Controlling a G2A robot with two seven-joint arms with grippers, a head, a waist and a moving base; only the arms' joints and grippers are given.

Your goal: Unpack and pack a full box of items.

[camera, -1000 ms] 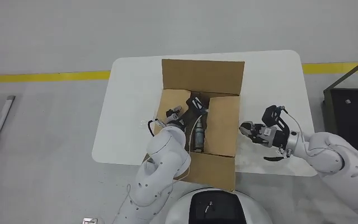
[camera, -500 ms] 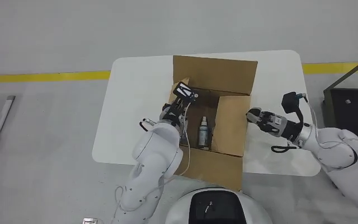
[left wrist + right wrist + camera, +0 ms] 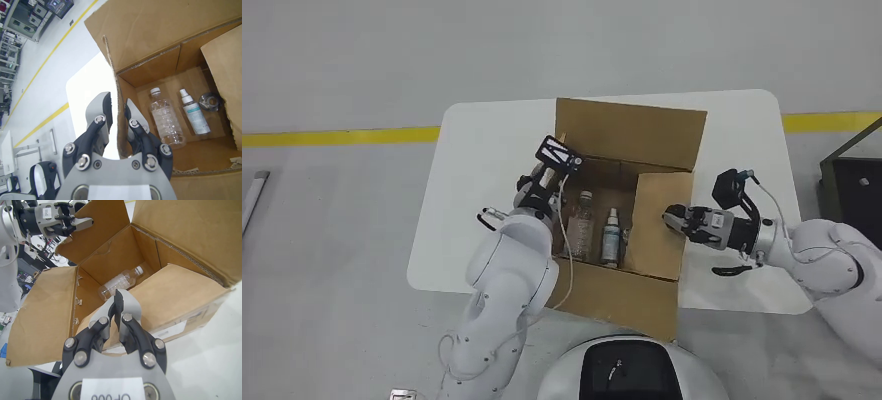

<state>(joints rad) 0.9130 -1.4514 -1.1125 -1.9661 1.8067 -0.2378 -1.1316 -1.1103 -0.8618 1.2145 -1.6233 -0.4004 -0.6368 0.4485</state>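
An open cardboard box (image 3: 632, 132) stands mid-table. On its floor lie a clear plastic bottle (image 3: 166, 121), a white spray bottle (image 3: 194, 115) and a metal ring (image 3: 209, 102). My left gripper (image 3: 118, 105) is open at the box's left flap (image 3: 121, 136), which stands upright. One finger is outside the flap and the other lies against its inner face. In the top view this left gripper (image 3: 547, 180) sits at the box's left wall. My right gripper (image 3: 116, 298) is shut with nothing in it. Its tip is at the right flap (image 3: 170, 294), which leans in over the opening.
The white table (image 3: 477, 215) has bare room left of the box and a strip to its right (image 3: 742, 130). The front flap (image 3: 627, 290) hangs toward the table's near edge. A dark cabinet (image 3: 852, 190) stands off the table at the right.
The left gripper came out of the box and moved left. The left flap swung up with it, uncovering the clear bottle. The box shifted slightly right. The right gripper drew back, then closed in on the right flap.
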